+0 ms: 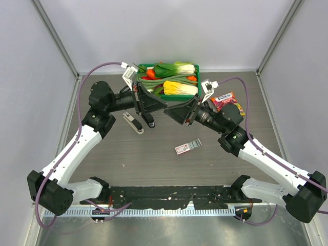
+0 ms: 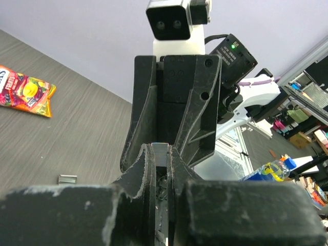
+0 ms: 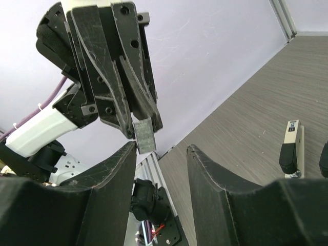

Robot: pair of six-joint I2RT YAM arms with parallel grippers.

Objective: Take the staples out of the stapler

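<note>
My left gripper is shut on a short silver-grey strip of staples and holds it up above the table. The strip also shows in the right wrist view, sticking out of the left fingers. My right gripper is open, tip to tip with the left one, its left finger just under the strip, not closed on it. The white-and-black stapler lies on the table left of the grippers and shows in the right wrist view. Another staple strip lies on the table.
A small black object lies beside the stapler. A pink-and-white box lies next to the loose strip. A green basket of vegetables stands at the back. A candy bag lies at the right.
</note>
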